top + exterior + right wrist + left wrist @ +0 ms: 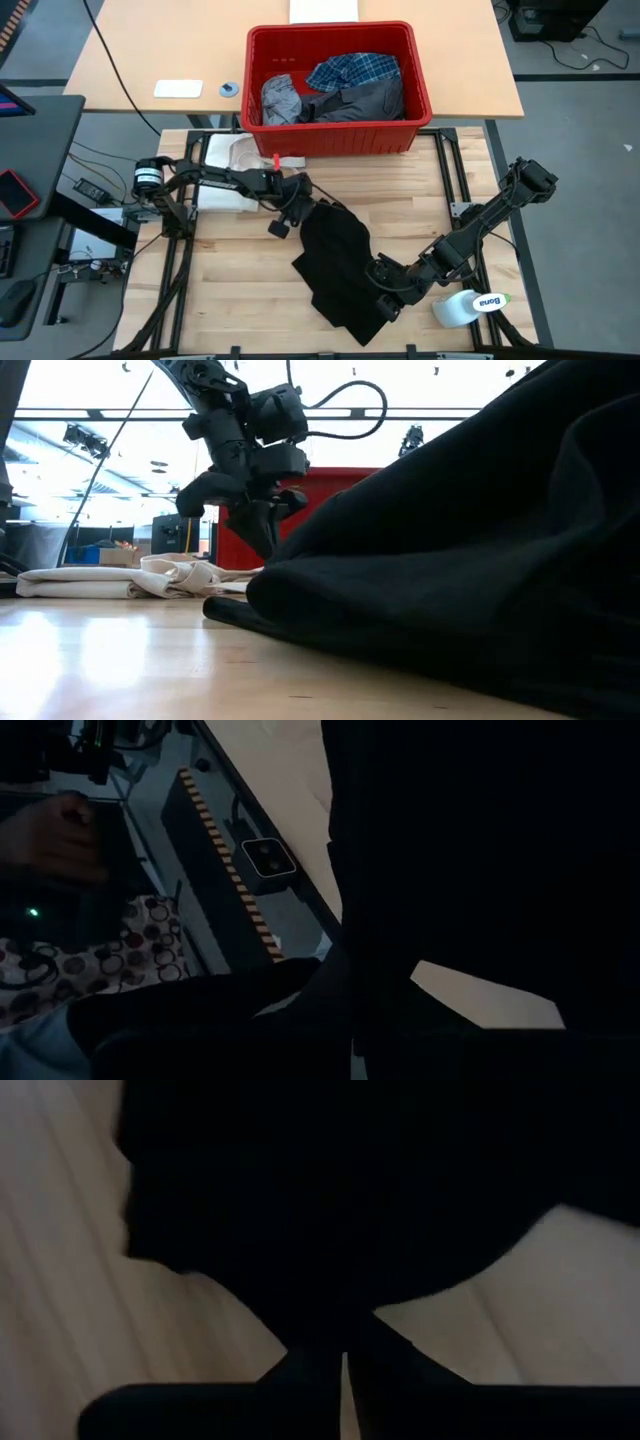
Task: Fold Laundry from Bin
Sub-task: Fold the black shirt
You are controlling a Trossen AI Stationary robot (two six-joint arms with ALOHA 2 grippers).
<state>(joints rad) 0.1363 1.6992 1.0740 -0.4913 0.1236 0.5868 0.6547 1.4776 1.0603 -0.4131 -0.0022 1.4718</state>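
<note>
The red bin (425,100) stands at the table's far edge. It holds a blue-and-white plaid shirt (355,68), a light grey garment (280,100) and a dark grey one (365,100). A large black garment (335,260) lies crumpled on the table's middle. My left gripper (303,205) is shut at the garment's far left corner, close in front of the bin, and also shows in the low view (265,540). My right gripper (385,295) is shut at the garment's near right side. There the cloth rises off the wood (500,480). My left gripper pinches the black garment's far left corner (340,1315) between its two fingers; one layer or several, I cannot tell. It comes slanting down from the table's left. The cloth around the hold lies low on the table. My right gripper holds the black garment by its near right edge (372,285), coming slanting down from the table's right. The gripper and the cloth hide the place of contact. The cloth near the hold is raised off the table (480,850), and the rest lies on the wood.
A folded cream-white cloth (225,165) lies left of the bin by the left arm. A white bottle (470,305) stands upright near the right front corner. A person's hand (60,835) shows beyond the table's edge. Bare wood lies at the near left.
</note>
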